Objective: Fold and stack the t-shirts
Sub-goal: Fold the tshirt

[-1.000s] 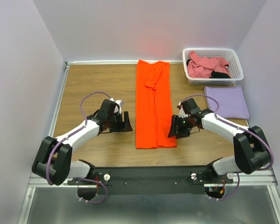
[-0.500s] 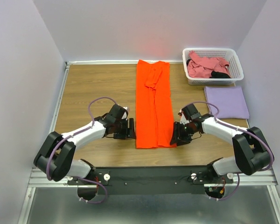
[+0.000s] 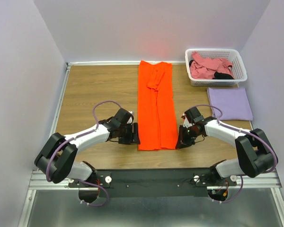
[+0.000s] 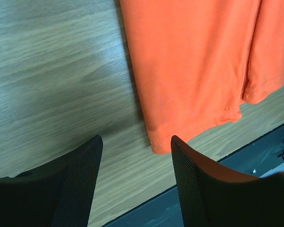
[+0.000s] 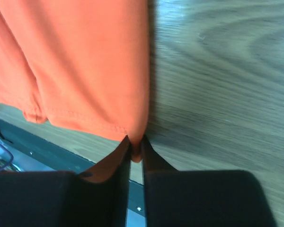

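Observation:
The bright orange t-shirt [image 3: 156, 104] lies folded into a long strip down the middle of the table. My left gripper [image 3: 136, 136] is open at its near left corner; in the left wrist view the hem corner [image 4: 161, 142] lies between my open fingers [image 4: 80, 175]. My right gripper [image 3: 179, 141] is shut on the shirt's near right corner [image 5: 136, 153]. The pale lavender t-shirt [image 3: 229, 103] lies folded flat at the right. The dusty pink t-shirt [image 3: 209, 66] and a bit of black cloth [image 3: 222, 75] lie in the white basket [image 3: 241, 61].
The basket stands at the back right corner. The table's near edge and a dark metal rail [image 3: 151, 177] run just in front of both grippers. White walls close the table on three sides.
Both grippers moved nearer, the left one also inward, to the shirt's near corners. The right one has closed on the right corner. The shirt has not visibly shifted.

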`<state>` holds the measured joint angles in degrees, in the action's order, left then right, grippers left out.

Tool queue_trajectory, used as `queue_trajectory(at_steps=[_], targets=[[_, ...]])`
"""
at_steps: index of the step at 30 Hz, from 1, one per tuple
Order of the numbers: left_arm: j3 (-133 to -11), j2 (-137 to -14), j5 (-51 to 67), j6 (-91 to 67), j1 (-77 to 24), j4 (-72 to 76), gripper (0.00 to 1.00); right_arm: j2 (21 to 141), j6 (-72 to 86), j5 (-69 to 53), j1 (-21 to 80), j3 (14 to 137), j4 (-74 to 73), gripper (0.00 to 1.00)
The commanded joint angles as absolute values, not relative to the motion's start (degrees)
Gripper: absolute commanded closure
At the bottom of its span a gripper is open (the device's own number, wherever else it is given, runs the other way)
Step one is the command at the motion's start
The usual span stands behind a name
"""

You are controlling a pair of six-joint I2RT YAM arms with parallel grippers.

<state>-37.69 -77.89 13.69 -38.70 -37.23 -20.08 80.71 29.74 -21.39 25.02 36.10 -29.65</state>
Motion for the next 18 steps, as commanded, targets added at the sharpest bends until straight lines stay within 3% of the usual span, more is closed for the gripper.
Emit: queue_trajectory(at_steps=[1, 2, 3, 13, 16, 18], targets=[[-37.6, -79.4, 12.9, -39.6, -38.3, -21.2, 0.33, 80.6, 29.9, -18.4, 24.9, 34.6, -29.7, 0.92], [-37.8, -79.6, 12.9, -39.6, -38.5, -21.1, 0.33, 80.5, 29.9, -18.5, 24.9, 34.6, -29.7, 0.99], [-38.1, -79.9, 12.8, -39.6, -38.6, -21.3, 0.33, 80.4, 29.9, -18.5, 24.9, 34.6, -29.7, 1.00], [-40.3, -83.8, 13.4, -39.5, -40.9, -22.0, 0.34, 80.7, 29.4, -18.8, 24.9, 34.7, -29.5, 0.99], [-41.0, -85.8, 13.3, -38.8, -41.5, -22.1, 0.45, 80.7, 29.4, -18.8, 24.9, 34.7, -29.4, 1.00], [-41.0, -87.4, 13.5, -38.4, -41.6, -22.8, 0.47, 80.7, 29.4, -18.8, 24.9, 34.6, -29.4, 1.00]])
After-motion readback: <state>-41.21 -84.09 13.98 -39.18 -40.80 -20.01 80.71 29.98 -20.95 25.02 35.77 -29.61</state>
